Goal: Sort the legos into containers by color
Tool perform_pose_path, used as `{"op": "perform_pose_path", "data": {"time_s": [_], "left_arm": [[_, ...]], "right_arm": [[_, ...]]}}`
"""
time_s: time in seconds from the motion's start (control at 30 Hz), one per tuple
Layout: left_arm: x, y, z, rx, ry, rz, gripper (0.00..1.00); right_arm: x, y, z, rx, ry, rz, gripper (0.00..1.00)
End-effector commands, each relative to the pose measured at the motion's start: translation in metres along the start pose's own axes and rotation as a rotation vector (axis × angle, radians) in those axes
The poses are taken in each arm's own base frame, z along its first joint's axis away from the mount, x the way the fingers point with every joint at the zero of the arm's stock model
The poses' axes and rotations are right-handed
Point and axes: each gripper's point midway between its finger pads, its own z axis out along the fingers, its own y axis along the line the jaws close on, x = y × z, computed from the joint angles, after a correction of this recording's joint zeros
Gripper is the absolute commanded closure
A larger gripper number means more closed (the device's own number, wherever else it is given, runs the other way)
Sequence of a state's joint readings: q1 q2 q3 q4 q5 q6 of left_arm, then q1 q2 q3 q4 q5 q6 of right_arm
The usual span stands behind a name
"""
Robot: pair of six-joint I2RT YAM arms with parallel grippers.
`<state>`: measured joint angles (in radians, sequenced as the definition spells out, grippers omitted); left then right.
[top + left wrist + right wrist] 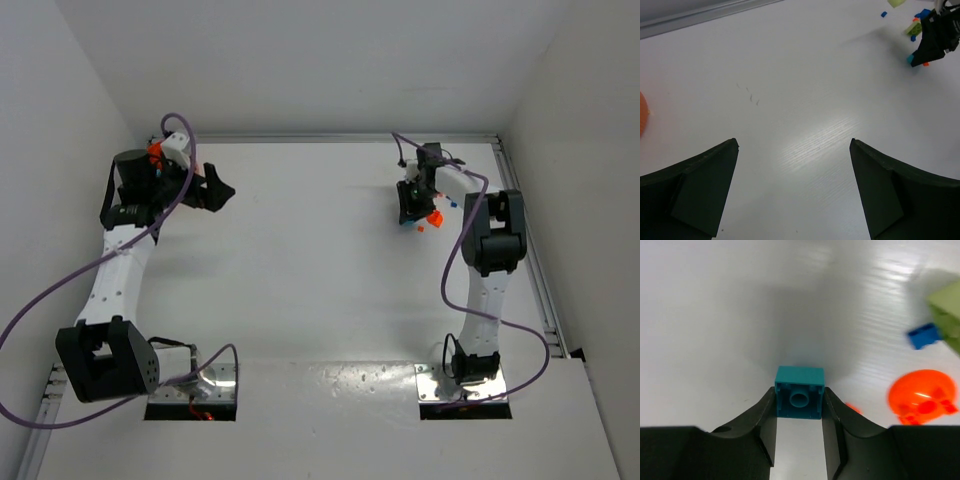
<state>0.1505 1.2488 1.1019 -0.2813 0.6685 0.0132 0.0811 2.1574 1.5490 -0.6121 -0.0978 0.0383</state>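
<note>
In the right wrist view a teal lego (799, 376) sits between my right gripper's (799, 391) fingertips, its hollow underside facing the camera. Both fingers press its sides. It is at or just above the table. Close by are a blue lego (923, 335), a yellow-green lego (947, 310) and a blurred round orange piece (921, 396). From above, the right gripper (412, 208) points down over this small cluster (428, 221) at the back right. My left gripper (215, 190) hovers at the back left, open and empty (794, 145). Part of the orange bowl (642, 120) shows at the left edge.
A metal rail (345, 138) runs along the table's back edge, and another (530, 250) runs down the right side. White walls close in on the left, back and right. More loose legos (916, 27) lie beside the right gripper (935, 42) in the left wrist view.
</note>
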Motion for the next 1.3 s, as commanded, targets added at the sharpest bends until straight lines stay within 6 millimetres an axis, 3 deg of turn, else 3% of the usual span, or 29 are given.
{"op": "perform_pose_path", "data": {"time_s": [0.0, 0.1, 0.13, 0.2, 0.33, 0.5, 0.67, 0.83, 0.87, 1.27], "left_arm": [[-0.003, -0.016, -0.006, 0.075, -0.05, 0.009, 0.0], [0.0, -0.044, -0.003, 0.193, -0.059, -0.048, 0.0], [0.009, -0.062, 0.0, 0.247, -0.044, -0.097, 0.0], [0.009, -0.08, 0.003, 0.292, -0.047, -0.082, 0.0], [0.032, -0.123, 0.016, 0.366, 0.034, 0.008, 0.0], [0.046, -0.143, 0.027, 0.402, 0.068, 0.094, 0.0], [0.051, -0.15, 0.04, 0.367, 0.085, 0.141, 0.0], [0.06, -0.16, 0.053, 0.378, 0.102, 0.189, 0.0], [0.056, -0.163, 0.053, 0.376, 0.094, 0.199, 0.0], [0.045, -0.155, 0.071, 0.327, 0.062, 0.23, 0.0]], "right_arm": [[-0.032, 0.054, -0.054, -0.269, -0.127, -0.042, 0.91], [-0.037, 0.106, -0.082, -0.517, -0.14, -0.021, 0.91], [-0.034, 0.126, -0.085, -0.577, -0.102, 0.009, 0.92], [-0.043, 0.155, -0.101, -0.715, -0.094, 0.023, 0.92], [-0.053, 0.21, -0.123, -0.9, -0.083, 0.019, 0.92], [-0.054, 0.263, -0.162, -1.134, -0.041, 0.001, 0.92], [-0.053, 0.288, -0.18, -1.215, -0.014, 0.013, 0.92], [-0.038, 0.305, -0.177, -1.247, 0.044, 0.041, 0.92], [-0.038, 0.31, -0.185, -1.265, 0.042, 0.028, 0.92], [-0.021, 0.328, -0.193, -1.352, 0.12, 0.034, 0.92]]}}
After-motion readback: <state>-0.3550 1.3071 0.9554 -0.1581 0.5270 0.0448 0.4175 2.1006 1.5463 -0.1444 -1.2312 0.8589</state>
